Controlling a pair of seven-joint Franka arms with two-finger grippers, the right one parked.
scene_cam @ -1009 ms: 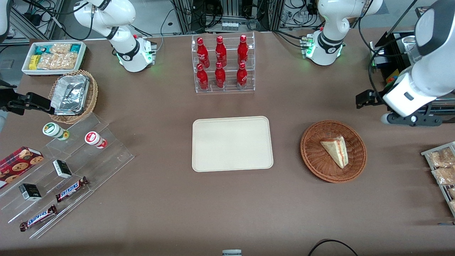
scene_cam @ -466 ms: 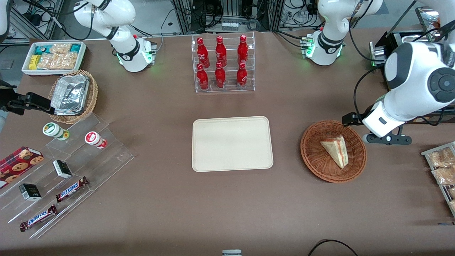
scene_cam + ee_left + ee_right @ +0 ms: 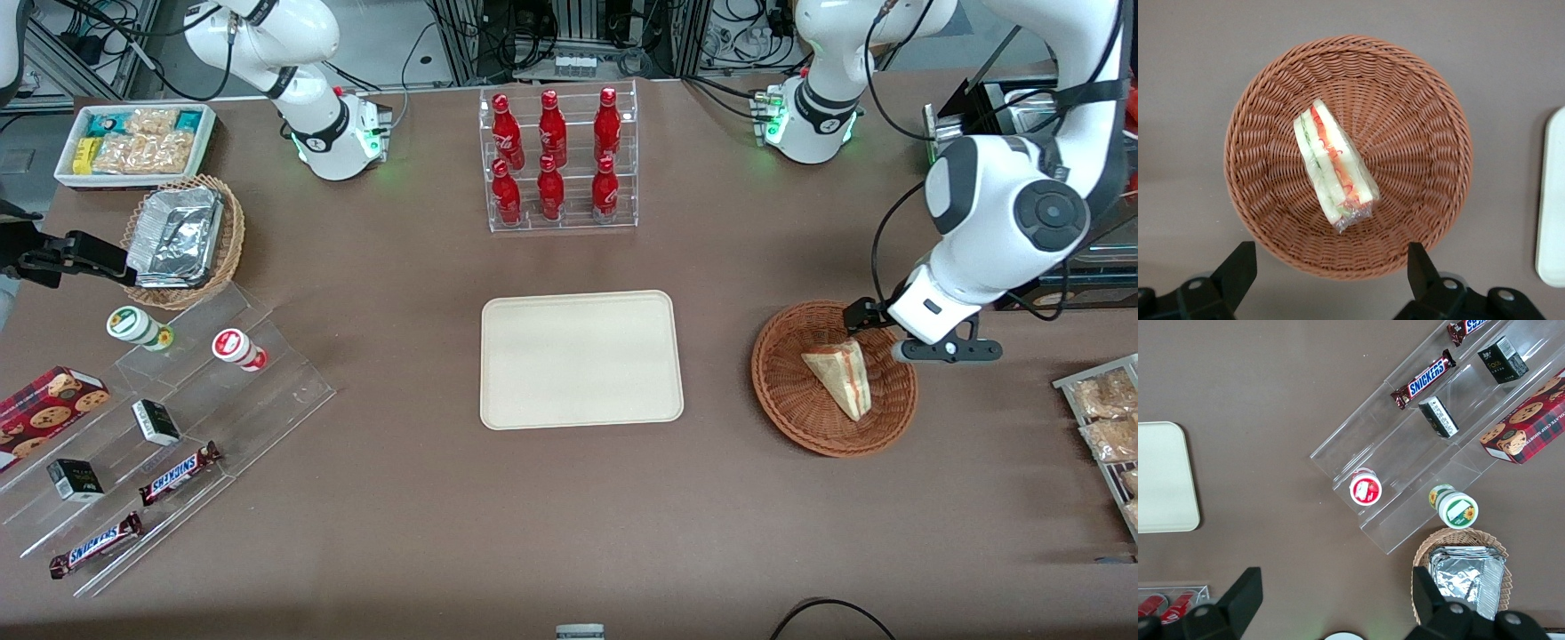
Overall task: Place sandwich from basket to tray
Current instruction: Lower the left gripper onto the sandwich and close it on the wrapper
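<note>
The sandwich (image 3: 840, 378) (image 3: 1333, 167), a clear-wrapped wedge with red and green filling, lies in the round reddish-brown wicker basket (image 3: 787, 391) (image 3: 1418, 133). My left gripper (image 3: 898, 331) (image 3: 1328, 267) hovers above the basket's rim, on the side farther from the front camera. It is open, its fingers (image 3: 1238, 267) spread wide with nothing between them, and it touches neither basket nor sandwich. The cream tray (image 3: 582, 358) (image 3: 1551, 200) (image 3: 1161, 477) lies flat and bare beside the basket, toward the parked arm's end.
A clear rack of red bottles (image 3: 558, 160) stands farther from the front camera than the tray. Acrylic steps with snacks (image 3: 169, 418), a tan basket of foil containers (image 3: 182, 240) and a white bin (image 3: 133, 142) sit at the parked arm's end. Snack packets (image 3: 1107, 418) lie at the working arm's end.
The left arm has lowered, bringing the gripper down over the basket's rim. Sandwich, basket and tray have not moved.
</note>
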